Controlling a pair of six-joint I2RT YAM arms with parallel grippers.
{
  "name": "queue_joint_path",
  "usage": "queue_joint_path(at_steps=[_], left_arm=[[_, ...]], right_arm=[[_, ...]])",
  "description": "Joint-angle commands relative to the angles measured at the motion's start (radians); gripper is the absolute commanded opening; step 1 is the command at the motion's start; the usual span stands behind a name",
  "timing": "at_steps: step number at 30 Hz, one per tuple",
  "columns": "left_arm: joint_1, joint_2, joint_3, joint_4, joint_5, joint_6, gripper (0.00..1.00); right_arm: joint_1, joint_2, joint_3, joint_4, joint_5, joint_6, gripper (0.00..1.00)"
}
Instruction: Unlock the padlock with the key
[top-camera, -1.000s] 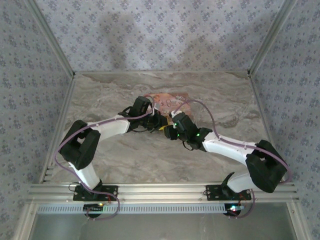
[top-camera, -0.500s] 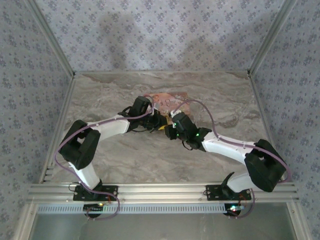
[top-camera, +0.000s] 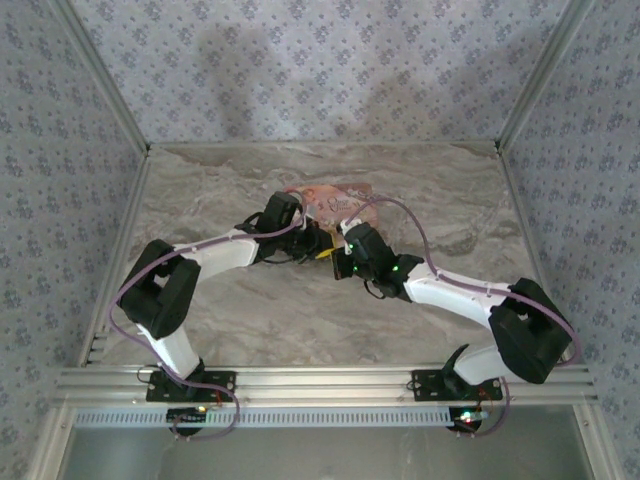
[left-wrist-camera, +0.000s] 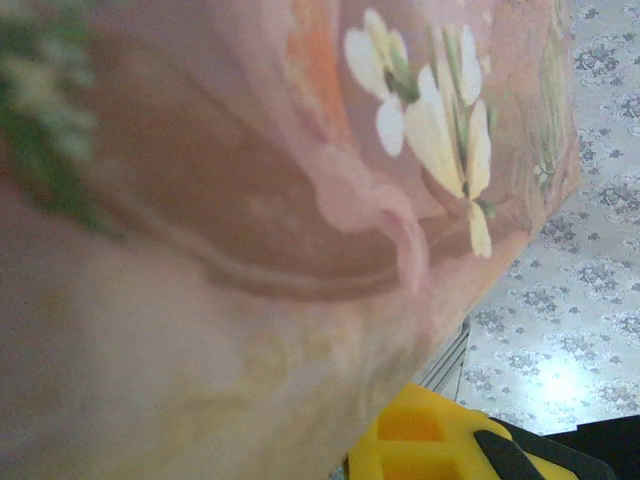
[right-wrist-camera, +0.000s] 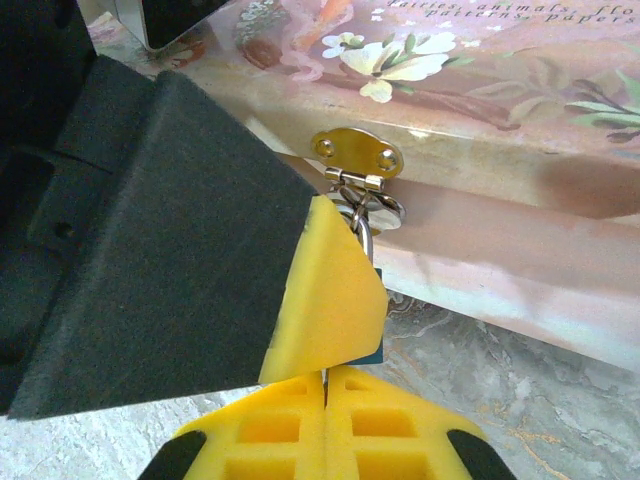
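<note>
Padlock hangs on the hasp of the pink box, apparently not yet unlocked. Left end effector is clenched on it. Right end effector is clenched too; key not discernible, insertion and turn remain.

The pink box is showing cream-white flowers, green leaves and orange touches on its lid. At the box's gold hasp, the padlock is showing a silver shackle and a blue sliver. Below the box, the right gripper is showing yellow against the grey-beige marbled worktop.
</note>
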Motion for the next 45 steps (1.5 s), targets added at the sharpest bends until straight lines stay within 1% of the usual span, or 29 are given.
queue_joint_path(at_steps=[1, 2, 3, 9, 16, 26, 36, 41, 45], left_arm=[[-0.008, -0.054, 0.026, 0.047, 0.08, -0.011, 0.0], [-0.008, -0.054, 0.026, 0.047, 0.08, -0.011, 0.0], [-0.007, -0.054, 0.024, 0.048, 0.079, -0.011, 0.0], [-0.008, -0.056, 0.019, 0.05, 0.078, -0.012, 0.0], [-0.009, -0.053, 0.003, 0.008, 0.045, 0.017, 0.0], [-0.023, -0.019, -0.037, -0.043, -0.028, 0.08, 0.02], [-0.037, 0.024, -0.072, -0.017, -0.071, 0.091, 0.03], [-0.042, 0.047, -0.083, -0.015, -0.091, 0.09, 0.1], [-0.042, 0.042, -0.097, -0.031, -0.119, 0.094, 0.25]], right_arm=[[-0.01, 0.002, -0.002, 0.003, -0.005, 0.01, 0.14], [-0.01, -0.008, -0.007, 0.004, -0.001, 0.015, 0.22], [-0.01, -0.02, -0.015, 0.006, 0.003, 0.018, 0.25], [-0.016, -0.056, -0.025, -0.002, 0.014, 0.023, 0.33], [-0.016, -0.084, -0.045, -0.014, 0.017, 0.03, 0.34], [-0.044, -0.179, -0.122, -0.044, 0.033, 0.056, 0.34], [-0.07, -0.197, -0.155, -0.047, 0.023, 0.075, 0.34], [-0.073, -0.194, -0.156, -0.049, 0.021, 0.076, 0.34], [-0.072, -0.189, -0.161, -0.048, 0.02, 0.078, 0.35]])
